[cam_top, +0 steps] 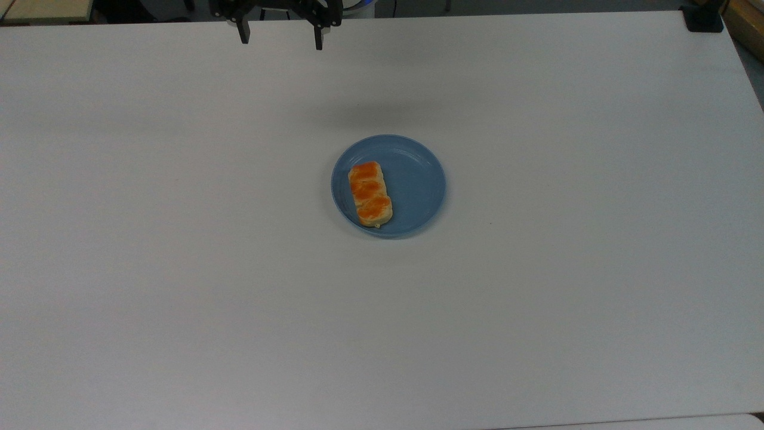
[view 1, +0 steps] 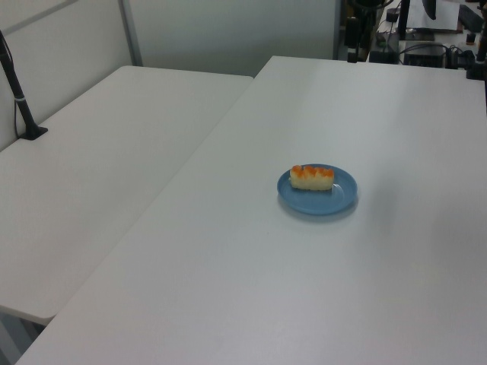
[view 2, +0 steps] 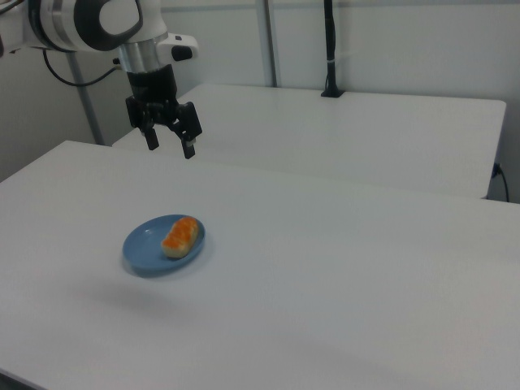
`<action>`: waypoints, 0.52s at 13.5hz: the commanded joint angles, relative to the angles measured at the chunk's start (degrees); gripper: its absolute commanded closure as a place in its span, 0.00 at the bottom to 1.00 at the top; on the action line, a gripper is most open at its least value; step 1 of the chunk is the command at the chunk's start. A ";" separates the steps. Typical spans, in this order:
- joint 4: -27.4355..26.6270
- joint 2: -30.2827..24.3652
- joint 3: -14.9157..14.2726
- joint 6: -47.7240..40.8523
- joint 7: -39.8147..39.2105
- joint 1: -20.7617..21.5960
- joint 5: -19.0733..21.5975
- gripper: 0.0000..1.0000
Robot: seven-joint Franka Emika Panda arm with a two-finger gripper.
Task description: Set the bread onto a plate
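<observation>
Top view: bread (cam_top: 370,194) lies on the blue plate (cam_top: 418,185), toward the top view's left side. Claw (view 2: 170,145) hangs wide apart, empty, well above the tabletop (cam_top: 179,269).

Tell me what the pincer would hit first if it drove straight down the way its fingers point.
Most likely bare table. The open pincer hangs fingers-down, well off to one side of the plate and bread, though depth is hard to judge.
</observation>
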 commanded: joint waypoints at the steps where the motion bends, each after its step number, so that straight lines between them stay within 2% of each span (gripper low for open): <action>1: 1.31 -1.31 -3.69 -5.92 -3.10 1.13 2.49 0.00; 3: 1.59 -1.40 -9.05 -6.73 -7.57 4.63 3.99 0.00; 4: 1.59 -1.40 -10.21 -6.73 -7.67 5.78 4.60 0.00; 7: 1.59 -1.40 -10.48 -6.56 -7.85 5.97 4.61 0.00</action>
